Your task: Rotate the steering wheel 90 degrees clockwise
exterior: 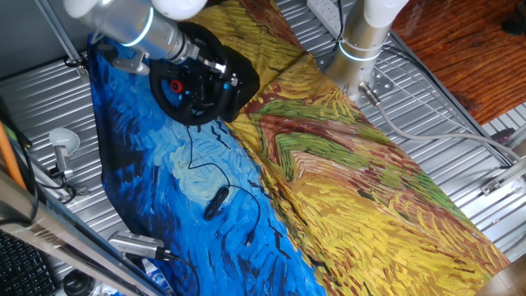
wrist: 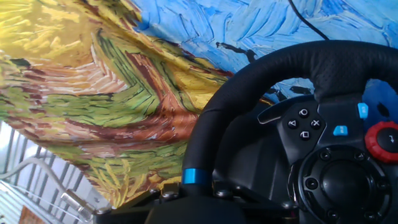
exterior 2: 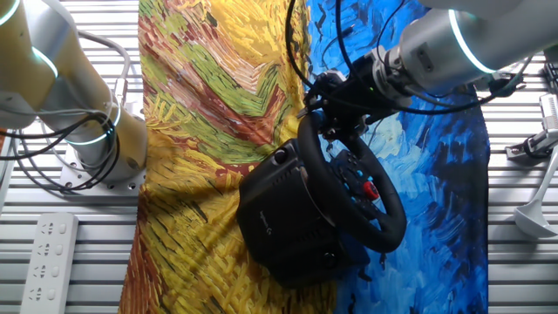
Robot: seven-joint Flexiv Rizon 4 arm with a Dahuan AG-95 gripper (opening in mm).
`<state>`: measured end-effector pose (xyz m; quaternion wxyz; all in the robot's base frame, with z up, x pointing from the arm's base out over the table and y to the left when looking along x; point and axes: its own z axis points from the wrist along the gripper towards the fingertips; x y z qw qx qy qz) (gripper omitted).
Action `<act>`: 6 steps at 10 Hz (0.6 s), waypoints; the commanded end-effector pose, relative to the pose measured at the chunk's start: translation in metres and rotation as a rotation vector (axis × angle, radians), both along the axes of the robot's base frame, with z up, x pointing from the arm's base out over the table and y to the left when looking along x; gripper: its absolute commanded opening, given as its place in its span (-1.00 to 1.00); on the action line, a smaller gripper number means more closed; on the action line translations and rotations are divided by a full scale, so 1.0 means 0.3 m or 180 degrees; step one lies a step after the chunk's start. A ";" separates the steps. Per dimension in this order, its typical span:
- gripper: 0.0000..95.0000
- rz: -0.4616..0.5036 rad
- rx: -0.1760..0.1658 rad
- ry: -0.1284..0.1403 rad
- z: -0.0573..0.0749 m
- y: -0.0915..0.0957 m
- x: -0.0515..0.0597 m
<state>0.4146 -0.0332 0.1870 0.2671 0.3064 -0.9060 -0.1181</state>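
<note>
The steering wheel [exterior: 182, 90] is black with a thick rim and stands on its black base [exterior 2: 279, 218] on the painted cloth. Its black hub carries a red round button [wrist: 382, 140] and small blue-lit buttons [wrist: 339, 130]. My gripper [exterior 2: 327, 118] is at the top of the rim, shut on it. In the hand view the rim [wrist: 261, 68] curves down to the bottom edge, where its blue stripe [wrist: 193, 176] sits between my fingers. The gripper [wrist: 193, 190] shows there only as dark finger parts on either side of the stripe.
A small black oval device [exterior: 216, 201] with a thin cable lies on the blue part of the cloth. A second arm's base [exterior 2: 91, 139] stands beside the cloth on the slatted metal table. A white power strip [exterior 2: 48, 253] lies near it. A keyboard [exterior: 20, 263] is at one corner.
</note>
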 end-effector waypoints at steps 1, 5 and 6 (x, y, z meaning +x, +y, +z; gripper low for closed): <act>-1.00 -0.0098 -0.0023 0.0025 -0.004 0.003 0.000; -1.00 -0.0124 -0.0126 0.0003 -0.020 0.017 0.004; -1.00 -0.0128 -0.0132 0.0002 -0.021 0.016 0.005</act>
